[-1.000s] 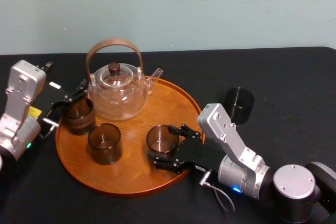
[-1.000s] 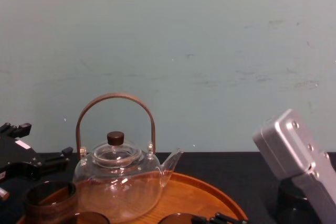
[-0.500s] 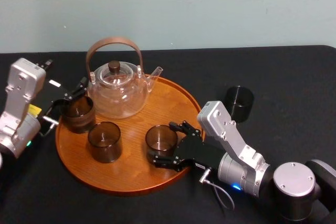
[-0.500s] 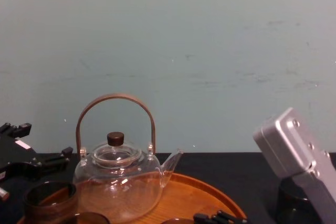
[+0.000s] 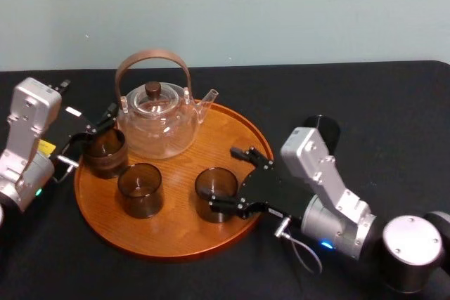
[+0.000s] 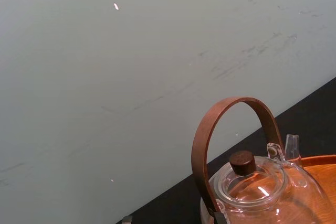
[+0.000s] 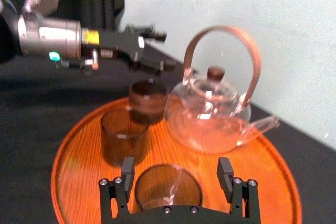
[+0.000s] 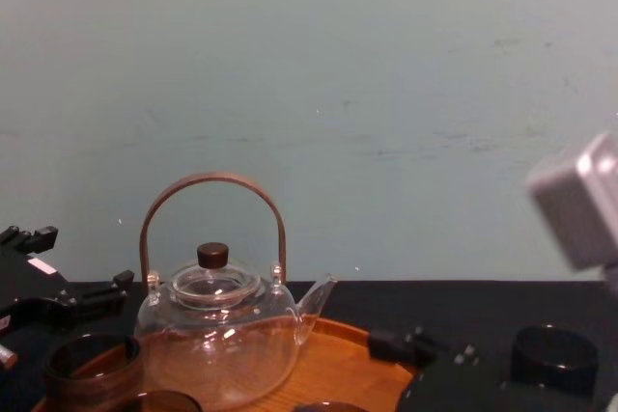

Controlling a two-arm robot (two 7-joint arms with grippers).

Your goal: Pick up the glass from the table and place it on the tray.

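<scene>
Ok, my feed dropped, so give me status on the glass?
Right gripper open, raised above glass. Glass upright on tray. Left gripper open at tray's left rim, by another glass. Dark glass on table, right of tray.

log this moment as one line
right gripper: open above front-right glass | glass: upright on tray | left gripper: idle at tray's left edge | dark glass: on table
</scene>
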